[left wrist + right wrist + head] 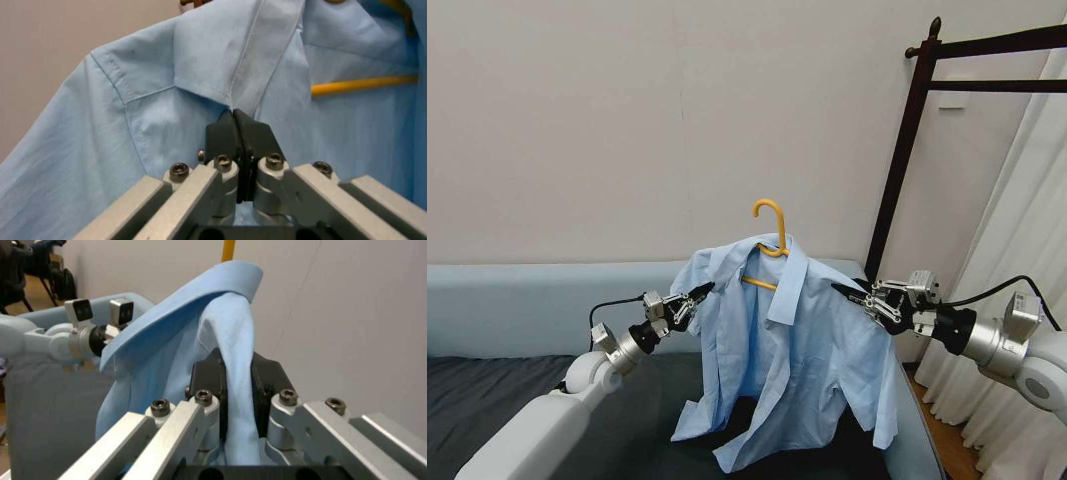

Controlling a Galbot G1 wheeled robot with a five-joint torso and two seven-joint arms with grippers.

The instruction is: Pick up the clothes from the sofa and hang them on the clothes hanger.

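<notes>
Head view: left gripper is shut and empty, right gripper pinches a shoulder of the blue shirt, already on its yellow hanger, held up left of the dark rack. Step: transfer. Next move likely: open left gripper to grip the shirt.

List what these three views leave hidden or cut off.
Yellow hanger: shoulders covered by the light blue shirt, head view.
Dark wooden rack: crossbars cut by the right edge, foot behind the shirt, head view.
Hanger's hook: cut by the frame edge, left wrist view.
Cloth pinched by right gripper: covered by its fingers, right wrist view.
</notes>
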